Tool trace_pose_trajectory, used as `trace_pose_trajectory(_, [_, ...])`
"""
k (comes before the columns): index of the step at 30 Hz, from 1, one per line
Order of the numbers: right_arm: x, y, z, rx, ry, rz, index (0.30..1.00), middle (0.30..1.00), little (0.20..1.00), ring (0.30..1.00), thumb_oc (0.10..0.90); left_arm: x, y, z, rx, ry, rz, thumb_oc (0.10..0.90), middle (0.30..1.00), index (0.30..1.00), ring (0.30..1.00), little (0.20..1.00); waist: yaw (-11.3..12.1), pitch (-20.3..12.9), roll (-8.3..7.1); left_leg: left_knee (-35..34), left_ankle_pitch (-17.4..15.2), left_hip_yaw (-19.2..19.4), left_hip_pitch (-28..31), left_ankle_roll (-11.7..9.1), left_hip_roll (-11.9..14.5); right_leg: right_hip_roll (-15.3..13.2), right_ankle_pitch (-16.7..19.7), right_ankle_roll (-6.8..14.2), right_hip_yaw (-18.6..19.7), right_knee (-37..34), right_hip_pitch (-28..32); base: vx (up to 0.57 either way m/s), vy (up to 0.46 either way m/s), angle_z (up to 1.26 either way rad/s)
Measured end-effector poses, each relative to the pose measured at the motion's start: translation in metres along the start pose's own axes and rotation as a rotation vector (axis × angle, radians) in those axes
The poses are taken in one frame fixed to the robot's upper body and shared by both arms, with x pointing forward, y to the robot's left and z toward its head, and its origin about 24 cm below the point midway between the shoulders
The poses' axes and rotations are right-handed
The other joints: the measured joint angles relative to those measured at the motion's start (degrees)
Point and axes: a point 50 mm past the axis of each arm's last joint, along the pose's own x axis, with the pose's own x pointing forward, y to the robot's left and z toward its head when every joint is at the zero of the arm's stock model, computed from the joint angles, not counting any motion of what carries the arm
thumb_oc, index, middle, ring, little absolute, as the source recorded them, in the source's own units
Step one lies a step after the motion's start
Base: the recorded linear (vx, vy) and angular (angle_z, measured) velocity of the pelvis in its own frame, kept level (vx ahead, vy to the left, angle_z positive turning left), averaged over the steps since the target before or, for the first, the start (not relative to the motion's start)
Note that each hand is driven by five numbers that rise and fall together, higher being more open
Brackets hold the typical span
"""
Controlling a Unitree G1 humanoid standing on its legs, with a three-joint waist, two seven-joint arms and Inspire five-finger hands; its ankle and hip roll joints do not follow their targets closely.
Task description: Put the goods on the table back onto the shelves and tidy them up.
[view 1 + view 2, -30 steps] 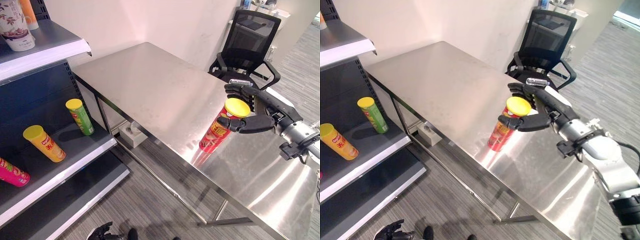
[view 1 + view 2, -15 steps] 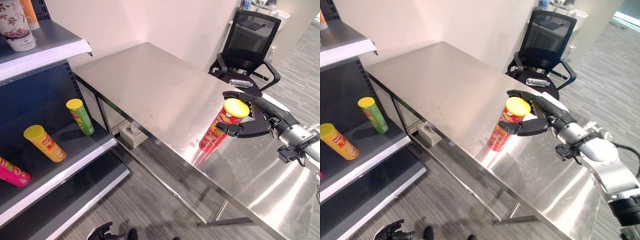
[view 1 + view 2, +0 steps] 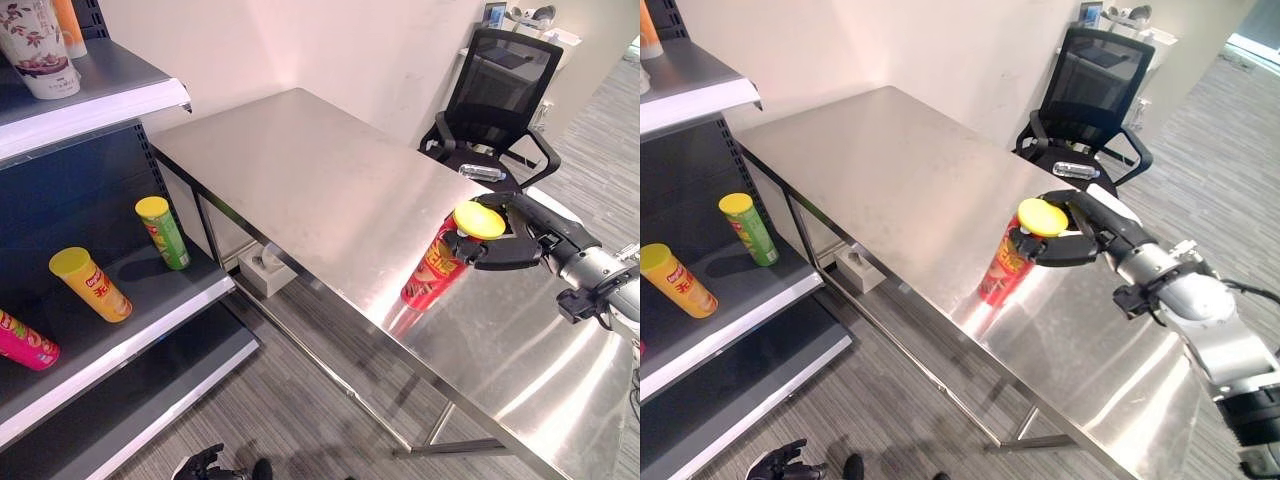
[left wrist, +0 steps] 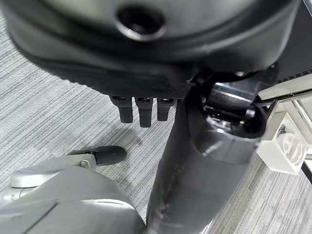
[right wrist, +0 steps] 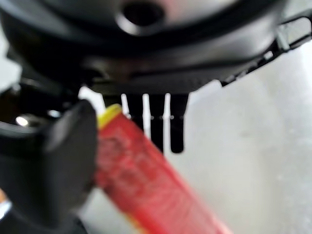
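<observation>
Closing in since a second ago, right hand now wraps fingers and thumb round the red can just under its yellow lid. Can stands upright on the table. Left hand hangs low, fingers relaxed.

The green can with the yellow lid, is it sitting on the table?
No, the green can stands on a shelf to the left of the table, near an orange can.
</observation>
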Motion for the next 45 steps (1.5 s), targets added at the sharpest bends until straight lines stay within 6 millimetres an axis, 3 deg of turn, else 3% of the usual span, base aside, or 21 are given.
trace_pose_trajectory(10, [0.004, 0.010, -0.004, 0.043, -0.012, -0.018, 0.300, 0.300, 0.300, 0.300, 0.400, 0.000, 0.000, 0.001, -0.002, -0.002, 0.000, 0.800, 0.900, 0.900, 0.900, 0.900, 0.05, 0.04, 0.29, 0.00, 0.09, -0.04, 0.15, -0.01, 0.01, 0.00, 0.00, -0.01, 0.01, -0.01, 0.16, -0.01, -0.022, 0.00])
trace_pose_trajectory(12, [0.016, 0.017, 0.001, 0.137, -0.077, -0.080, 0.300, 0.300, 0.300, 0.300, 0.400, 0.000, 0.002, 0.000, -0.013, 0.002, 0.008, 0.800, 0.900, 0.900, 0.900, 0.900, 0.76, 0.16, 0.65, 0.18, 0.11, -0.33, 0.04, -0.08, 0.27, 0.22, -0.31, 0.07, -0.03, -0.23, 0.67, -0.05, -0.129, 0.04])
trace_pose_trajectory(15, [0.022, 0.017, 0.024, 0.181, -0.197, -0.108, 0.300, 0.300, 0.300, 0.300, 0.400, 0.001, -0.004, 0.004, -0.022, -0.016, -0.007, 0.800, 0.900, 0.900, 0.900, 0.900, 2.37, 0.75, 2.26, 0.09, 0.45, -1.97, 0.30, -0.55, 0.35, 0.54, -0.62, -0.26, -1.50, -0.41, 1.72, -0.07, -0.136, 0.25])
trace_pose_trajectory(19, [0.031, 0.009, 0.055, 0.208, -0.352, -0.143, 0.300, 0.300, 0.300, 0.300, 0.400, 0.000, 0.000, 0.000, -0.054, -0.006, 0.015, 0.800, 0.900, 0.900, 0.900, 0.900, 6.52, 1.31, 2.32, 0.36, 1.38, -5.00, -0.36, -1.82, 1.06, 1.76, -1.16, -0.76, -3.71, -0.17, 2.63, -0.18, -0.147, 0.40])
trace_pose_trajectory(22, [0.033, 0.002, 0.078, 0.215, -0.471, -0.180, 0.300, 0.300, 0.300, 0.300, 0.400, 0.001, 0.001, 0.006, -0.069, -0.024, 0.020, 0.800, 0.900, 0.900, 0.900, 0.900, 7.42, 2.81, 2.52, 1.44, 2.83, -9.39, -2.99, -4.07, 1.25, 2.31, -1.54, -1.06, -7.10, -0.31, 2.64, -0.14, -0.068, 0.84])
trace_pose_trajectory(24, [0.032, -0.001, 0.091, 0.198, -0.522, -0.183, 0.300, 0.300, 0.300, 0.300, 0.400, 0.002, 0.001, 0.007, -0.076, -0.024, 0.020, 0.800, 0.900, 0.900, 0.900, 0.900, 10.16, 4.26, 3.60, 1.02, 4.10, -11.16, -4.66, -4.43, 1.20, 3.01, -2.23, -1.68, -9.31, 0.04, 3.11, -0.20, -0.050, 1.09])
trace_pose_trajectory(25, [0.029, 0.000, 0.102, 0.169, -0.568, -0.169, 0.300, 0.300, 0.300, 0.300, 0.400, 0.002, 0.001, 0.008, -0.077, -0.022, 0.023, 0.800, 0.900, 0.900, 0.900, 0.900, 10.87, 5.29, 4.50, 1.09, 2.40, -8.18, -6.77, -4.76, 2.39, 3.42, -2.46, -2.85, -12.56, 0.04, 3.06, -0.26, 0.021, 1.19])
trace_pose_trajectory(27, [0.028, 0.007, 0.111, 0.157, -0.609, -0.141, 0.300, 0.300, 0.300, 0.300, 0.400, 0.002, 0.007, 0.005, -0.095, -0.010, 0.044, 0.800, 0.900, 0.900, 0.900, 0.900, 10.88, 6.89, 3.00, 6.46, -0.17, 1.68, -8.82, -4.05, 4.91, 1.27, -2.06, -3.82, -15.56, 0.15, 2.69, -0.22, 0.110, 0.90])
trace_pose_trajectory(29, [0.030, 0.017, 0.113, 0.165, -0.618, -0.104, 0.300, 0.300, 0.300, 0.300, 0.400, -0.002, 0.010, -0.007, -0.107, 0.027, 0.055, 0.800, 0.900, 0.900, 0.900, 0.900, 11.31, 7.40, 1.92, 12.69, -1.64, 1.64, -8.29, -6.35, 7.42, -0.29, -1.79, -3.78, -15.54, 0.25, 2.96, -0.10, 0.150, 0.23])
trace_pose_trajectory(30, [0.029, 0.026, 0.111, 0.168, -0.621, -0.077, 0.300, 0.300, 0.300, 0.300, 0.400, -0.005, 0.009, -0.021, -0.111, 0.084, 0.057, 0.800, 0.900, 0.900, 0.900, 0.900, 10.41, 7.39, 2.30, 16.00, -3.05, 1.28, -4.83, -9.54, 10.91, -1.62, -1.21, -2.75, -16.50, 0.15, 4.94, -0.14, 0.305, 0.38])
trace_pose_trajectory(32, [0.022, 0.027, 0.112, 0.153, -0.631, -0.074, 0.300, 0.300, 0.300, 0.300, 0.400, -0.010, 0.009, -0.037, -0.098, 0.126, 0.066, 0.800, 0.900, 0.900, 0.900, 0.900, 7.43, 6.76, 4.49, 13.35, -2.37, 0.42, 1.08, -11.23, 13.92, -3.02, -0.69, -0.53, -18.44, 0.88, 7.07, -0.13, 0.337, 0.65])
trace_pose_trajectory(33, [0.017, 0.028, 0.112, 0.165, -0.645, -0.083, 0.300, 0.300, 0.300, 0.300, 0.400, -0.012, 0.008, -0.040, -0.093, 0.136, 0.065, 0.800, 0.900, 0.900, 0.900, 0.900, 5.27, 6.45, 5.43, 10.15, -5.26, -0.19, 3.32, -11.17, 11.71, -5.74, -0.04, 1.40, -18.63, 2.75, 7.12, -0.07, 0.236, 0.77])
trace_pose_trajectory(36, [0.013, 0.030, 0.106, 0.169, -0.621, -0.086, 0.300, 0.300, 0.300, 0.300, 0.400, -0.003, 0.008, -0.011, -0.087, 0.043, 0.063, 0.800, 0.900, 0.900, 0.900, 0.900, 3.50, 6.25, 5.26, 6.85, -5.81, -1.91, 3.96, -7.29, 7.09, -11.45, -0.65, 2.65, -18.04, 8.11, 5.23, -0.03, 0.079, 0.68])
trace_pose_trajectory(38, [0.014, 0.032, 0.108, 0.156, -0.629, -0.055, 0.300, 0.300, 0.300, 0.300, 0.400, 0.003, 0.012, 0.022, -0.081, -0.078, 0.065, 0.800, 0.900, 0.900, 0.900, 0.900, 4.27, 6.16, 6.24, 6.70, -5.35, -2.65, 3.23, -6.44, 7.08, -8.74, -2.62, 3.66, -15.98, 7.46, 1.30, -0.25, 0.803, 0.25])
trace_pose_trajectory(39, [0.015, 0.034, 0.105, 0.167, -0.618, -0.054, 0.300, 0.300, 0.300, 0.300, 0.400, 0.003, 0.018, 0.029, -0.074, -0.097, 0.079, 0.800, 0.900, 0.900, 0.900, 0.900, 4.50, 5.76, 5.57, 6.76, -5.50, -2.63, 3.19, -6.41, 6.04, -8.12, -1.42, 3.12, -15.28, 6.31, 0.44, -0.35, 0.992, 0.26])
trace_pose_trajectory(40, [0.015, 0.038, 0.094, 0.218, -0.624, -0.082, 0.300, 0.300, 0.300, 0.300, 0.400, 0.003, 0.026, 0.029, -0.073, -0.099, 0.094, 0.800, 0.900, 0.900, 0.900, 0.900, 4.78, 4.02, 3.17, 9.19, -6.46, -1.68, 0.83, -4.82, 2.72, -11.84, 2.72, 2.37, -16.01, 9.95, -1.00, -0.22, 0.346, 0.60])
trace_pose_trajectory(41, [0.008, 0.043, 0.079, 0.279, -0.567, -0.138, 0.300, 0.300, 0.300, 0.300, 0.400, 0.004, 0.015, 0.030, -0.070, -0.098, 0.066, 0.800, 0.900, 0.900, 0.900, 0.900, 3.97, 3.73, 2.20, 11.37, -6.80, -0.23, -0.47, 0.00, -0.47, -15.37, 2.14, 2.08, -18.03, 10.51, 0.96, -0.35, 0.360, 0.55])
trace_pose_trajectory(42, [0.015, 0.046, 0.084, 0.224, -0.540, -0.101, 0.300, 0.300, 0.300, 0.300, 0.400, 0.001, -0.017, 0.011, 0.022, -0.059, -0.066, 0.800, 0.900, 0.900, 0.900, 0.900, 2.78, 1.98, 6.81, 7.93, -5.03, 2.40, -0.12, 2.78, -3.95, -18.27, 3.79, 3.89, -16.79, 14.07, -0.14, -0.41, 0.321, 0.49])
trace_pose_trajectory(43, [0.017, 0.052, 0.086, 0.200, -0.540, -0.058, 0.300, 0.300, 0.300, 0.300, 0.400, 0.000, -0.019, 0.007, 0.036, -0.047, -0.070, 0.800, 0.900, 0.900, 0.900, 0.900, 1.82, 1.65, 7.39, 7.95, -4.88, 1.38, -0.17, 3.21, -5.08, -18.87, 3.96, 3.61, -14.38, 14.66, -0.44, -0.41, 0.307, 0.33])
trace_pose_trajectory(44, [0.020, 0.066, 0.087, 0.157, -0.529, 0.036, 0.300, 0.300, 0.300, 0.300, 0.400, -0.001, -0.001, 0.004, 0.004, -0.037, -0.006, 0.800, 0.900, 0.900, 0.900, 0.900, 1.18, 1.80, 7.48, 7.19, -3.33, 0.42, -0.63, 4.83, -5.30, -17.32, 0.04, 4.45, -6.46, 19.62, -3.09, -0.23, 0.153, 0.42])
trace_pose_trajectory(45, [0.021, 0.071, 0.086, 0.133, -0.514, 0.068, 0.300, 0.300, 0.300, 0.300, 0.400, -0.001, 0.010, 0.007, -0.014, -0.045, 0.029, 0.800, 0.900, 0.900, 0.900, 0.900, 1.63, 2.32, 6.86, 6.59, -2.61, -0.19, -1.01, 4.67, -4.83, -15.50, -3.12, 4.10, -4.61, 22.46, -3.99, -0.18, 0.140, 0.47])
